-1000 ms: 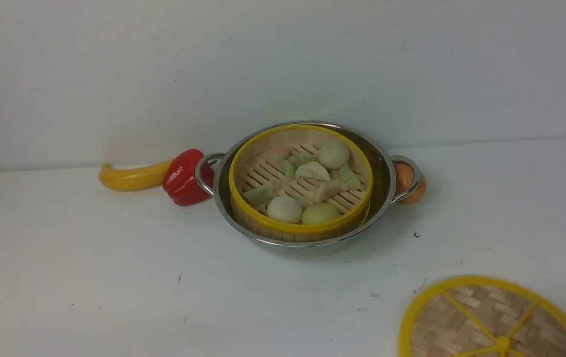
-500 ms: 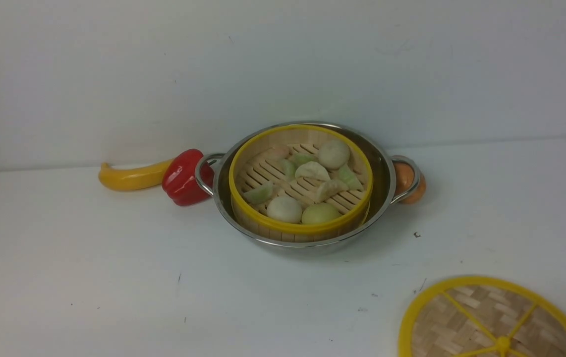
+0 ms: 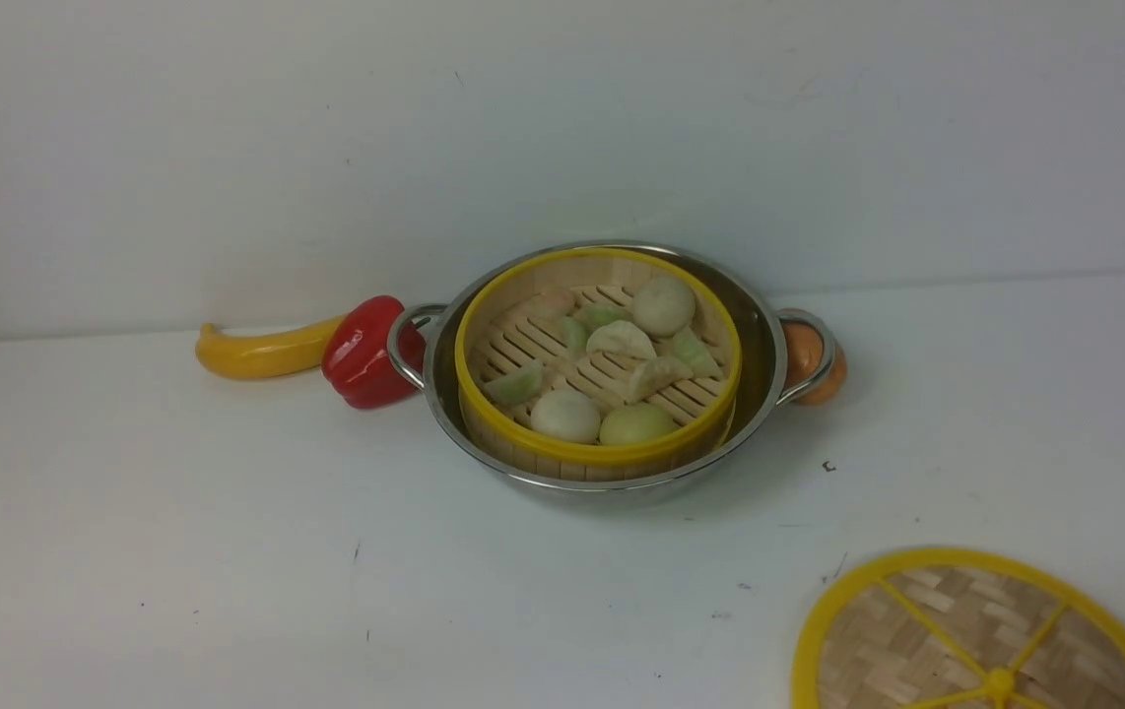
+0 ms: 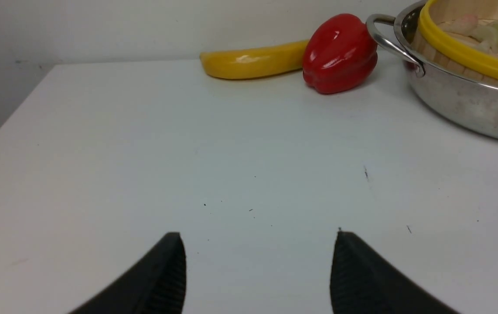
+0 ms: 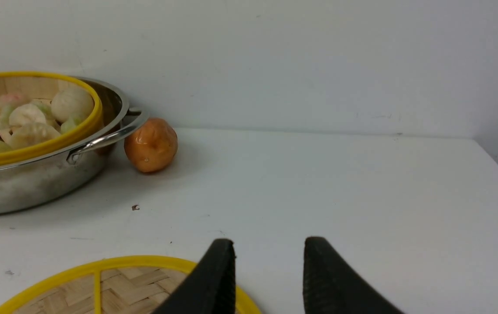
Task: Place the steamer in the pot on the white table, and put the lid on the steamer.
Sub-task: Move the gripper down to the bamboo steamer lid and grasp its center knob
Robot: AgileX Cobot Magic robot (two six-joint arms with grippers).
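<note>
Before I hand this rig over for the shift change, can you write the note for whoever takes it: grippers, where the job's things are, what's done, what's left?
The left gripper is open with nothing between its fingers, above bare white table on the left side of the pot.
The right gripper is open and holds nothing, at the edge of the lid.
The steamer sits inside the pot, uncovered.
The lid lies flat on the table, nearer the robot and to the pot's right.
Done: steamer in pot.
Left: grasp the lid and set it on the steamer.
</note>
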